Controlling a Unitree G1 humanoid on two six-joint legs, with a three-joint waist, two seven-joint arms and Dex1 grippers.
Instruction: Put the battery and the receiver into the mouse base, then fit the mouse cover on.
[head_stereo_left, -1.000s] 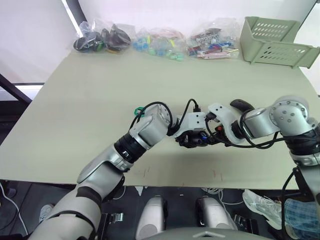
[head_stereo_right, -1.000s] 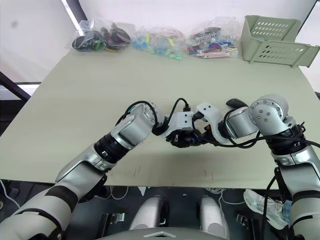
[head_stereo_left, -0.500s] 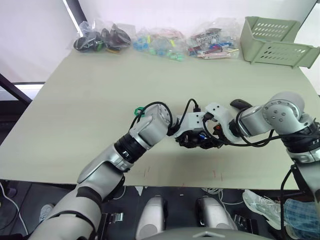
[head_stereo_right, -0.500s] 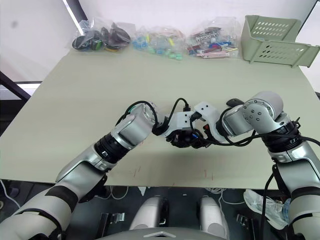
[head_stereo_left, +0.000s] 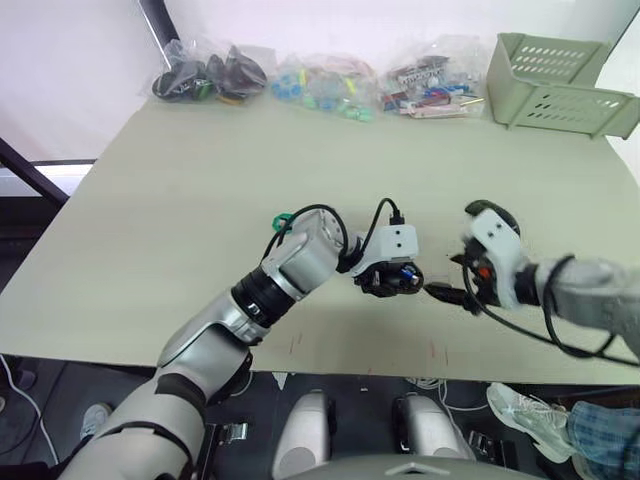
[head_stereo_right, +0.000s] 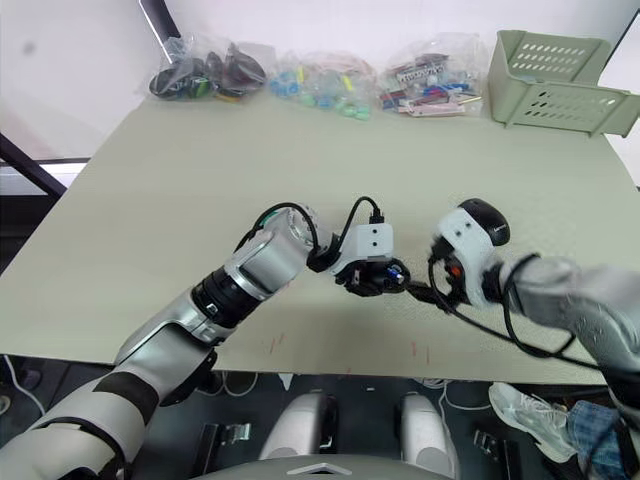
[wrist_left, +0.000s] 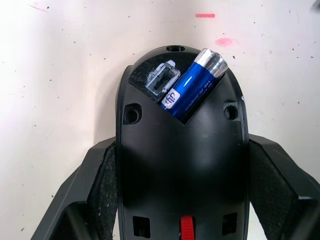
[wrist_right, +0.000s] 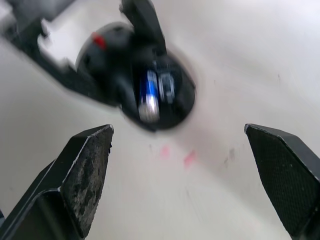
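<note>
On the pale table (head_stereo_left: 200, 200), the left gripper (wrist_left: 182, 200) clamps the black oval mouse base (wrist_left: 181, 150), the small blue silver-tipped battery (wrist_left: 194, 88) lying tilted in its compartment, while the right gripper (wrist_right: 187, 180) hangs nearby, fingers spread wide and empty.

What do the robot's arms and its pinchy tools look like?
Both arms are shiny silver tubes with black bands at the joints and looping black cables near the wrists. A white block sits on each wrist. The left tool and the right tool each have two chunky black fingers with rough, grainy pads.
</note>
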